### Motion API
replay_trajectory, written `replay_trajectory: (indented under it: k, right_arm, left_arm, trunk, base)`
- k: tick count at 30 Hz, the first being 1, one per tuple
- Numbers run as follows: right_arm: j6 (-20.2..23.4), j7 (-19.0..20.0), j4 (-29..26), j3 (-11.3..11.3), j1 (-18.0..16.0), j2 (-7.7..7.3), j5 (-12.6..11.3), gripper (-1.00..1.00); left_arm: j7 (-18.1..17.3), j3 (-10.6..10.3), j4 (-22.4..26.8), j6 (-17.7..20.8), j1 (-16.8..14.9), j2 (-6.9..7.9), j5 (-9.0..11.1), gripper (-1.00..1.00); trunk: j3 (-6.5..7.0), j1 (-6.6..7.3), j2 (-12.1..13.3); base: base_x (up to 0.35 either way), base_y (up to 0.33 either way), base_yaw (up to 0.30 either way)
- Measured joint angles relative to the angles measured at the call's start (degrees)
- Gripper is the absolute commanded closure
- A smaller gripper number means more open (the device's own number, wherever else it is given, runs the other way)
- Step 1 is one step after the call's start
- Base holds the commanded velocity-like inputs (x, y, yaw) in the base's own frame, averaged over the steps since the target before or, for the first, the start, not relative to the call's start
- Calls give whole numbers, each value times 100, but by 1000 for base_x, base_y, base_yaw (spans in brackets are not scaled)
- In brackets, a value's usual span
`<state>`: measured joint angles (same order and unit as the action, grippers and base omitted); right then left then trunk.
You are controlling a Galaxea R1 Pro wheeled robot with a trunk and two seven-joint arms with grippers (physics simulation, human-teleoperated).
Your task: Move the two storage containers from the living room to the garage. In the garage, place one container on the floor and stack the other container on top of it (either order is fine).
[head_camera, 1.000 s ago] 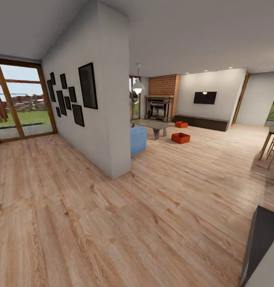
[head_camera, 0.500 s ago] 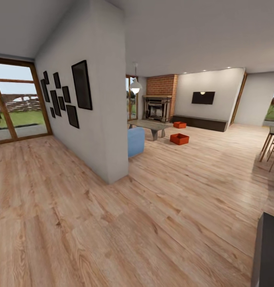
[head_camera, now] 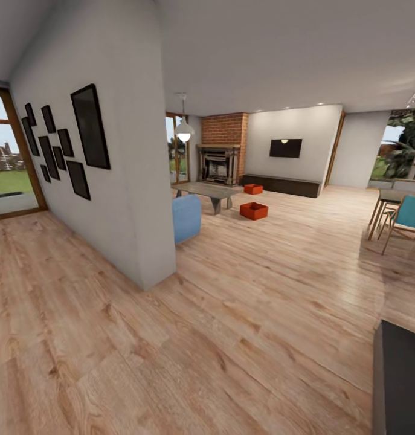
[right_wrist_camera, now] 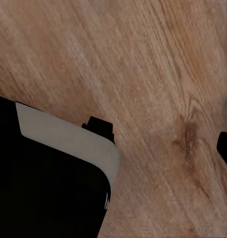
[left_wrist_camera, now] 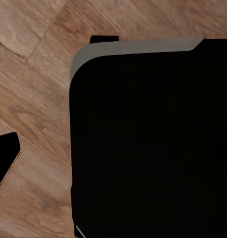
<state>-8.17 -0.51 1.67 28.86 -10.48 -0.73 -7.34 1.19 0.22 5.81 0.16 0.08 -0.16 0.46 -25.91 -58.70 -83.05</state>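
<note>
Two orange-red storage containers sit far ahead on the living room's wood planks in the head view. The nearer container [head_camera: 254, 211] lies just right of the grey coffee table [head_camera: 208, 191]; the farther one [head_camera: 253, 189] rests in front of the long dark bench [head_camera: 282, 185]. Both are several metres from me. One dark fingertip [left_wrist_camera: 5, 159] of my left gripper sits at the wrist picture's edge over bare planks, beside my black base [left_wrist_camera: 148, 144]. A fingertip [right_wrist_camera: 225, 148] of my right gripper likewise sits far out at its edge. Nothing is held.
A white partition wall [head_camera: 131, 181] with black frames juts in at the left, with a blue sofa end [head_camera: 186, 217] behind it. A brick fireplace [head_camera: 220, 162] stands at the back. A dining table and teal chair [head_camera: 406, 217] stand right; a dark block [head_camera: 400, 380] fills the lower right corner.
The whole head view has swung right and moved forward, so the wall, containers and fireplace sit further left in the picture and the dining chairs have come in. The containers themselves have not moved.
</note>
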Motion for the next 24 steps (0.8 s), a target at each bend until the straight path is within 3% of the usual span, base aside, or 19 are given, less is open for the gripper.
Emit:
replay_trajectory:
  k: [24]
  right_arm:
    - [-2, 0, 0, 0, 0, 0, 17, -100]
  left_arm:
    - [0, 1, 0, 0, 0, 0, -2, -100]
  trunk:
    - [0, 0, 0]
  base:
    - [322, 0, -1]
